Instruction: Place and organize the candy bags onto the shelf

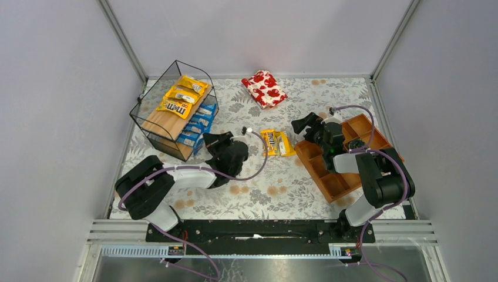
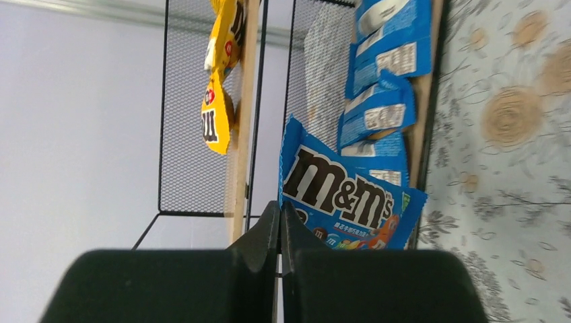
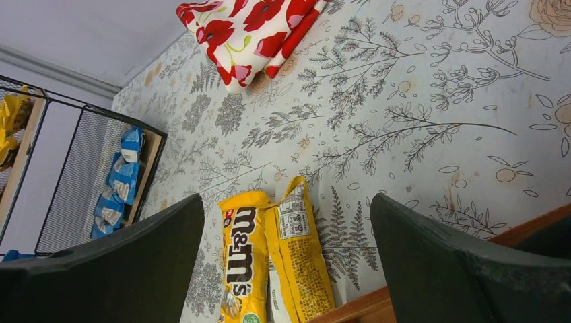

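The black wire shelf (image 1: 154,126) stands at the back left, with yellow candy bags (image 1: 182,97) on its upper board and blue candy bags (image 1: 198,124) on the lower one. My left gripper (image 1: 210,141) is shut just in front of the lower tier. In the left wrist view its tips (image 2: 280,210) pinch the near edge of a blue bag (image 2: 343,195), held just outside the shelf. Two yellow bags (image 1: 277,143) lie side by side on the table. My right gripper (image 1: 305,126) hangs wide open beside them (image 3: 286,202), around neither bag (image 3: 242,256).
An orange-brown compartment tray (image 1: 337,182) sits under the right arm, its edge (image 3: 357,306) touching the yellow bags. A red-and-white floral pouch (image 1: 265,88) lies at the back centre. Grey walls close in the table on three sides.
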